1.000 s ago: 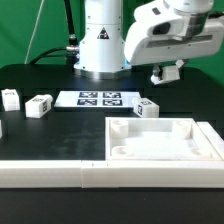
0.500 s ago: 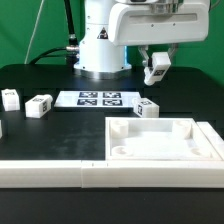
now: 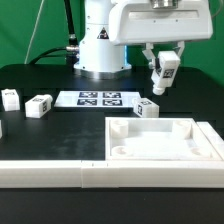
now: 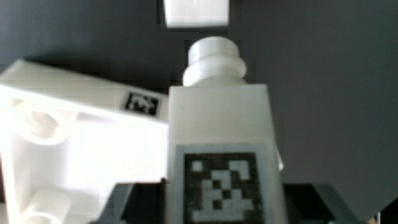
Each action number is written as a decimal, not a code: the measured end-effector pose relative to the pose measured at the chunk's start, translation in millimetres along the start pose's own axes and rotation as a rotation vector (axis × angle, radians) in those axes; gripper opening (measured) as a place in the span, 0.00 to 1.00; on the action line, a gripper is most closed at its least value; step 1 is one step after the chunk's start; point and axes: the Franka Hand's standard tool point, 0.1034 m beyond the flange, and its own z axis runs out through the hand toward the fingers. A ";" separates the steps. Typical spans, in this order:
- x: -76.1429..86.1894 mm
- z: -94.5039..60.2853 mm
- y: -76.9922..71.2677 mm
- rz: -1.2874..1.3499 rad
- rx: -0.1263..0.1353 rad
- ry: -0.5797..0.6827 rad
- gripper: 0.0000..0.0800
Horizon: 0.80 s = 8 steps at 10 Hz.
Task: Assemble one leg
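We're looking at a robotics lab bench, no question: a white robot arm base (image 3: 100, 45) stands at the back of a black table (image 3: 30, 150), a green backdrop (image 3: 15, 30) hangs behind it, cables (image 3: 68, 25) run down, a marker board (image 3: 100, 99) lies flat, and square tags sit on the loose white legs (image 3: 40, 105).

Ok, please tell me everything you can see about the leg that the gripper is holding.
The leg is a chunky white block, plastic by its look, with a stepped round peg at the end away from the gripper and a black-and-white tag on one face. The gripper is shut on it, and nothing else touches it. It hangs slightly tilted in the air above the black table, toward the exterior view's right.
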 end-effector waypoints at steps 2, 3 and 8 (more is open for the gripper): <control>-0.6 0.3 0.2 0.000 -0.002 0.005 0.36; -0.3 0.2 0.2 0.000 -0.002 0.006 0.36; 44.1 10.5 -2.4 0.001 0.018 0.017 0.36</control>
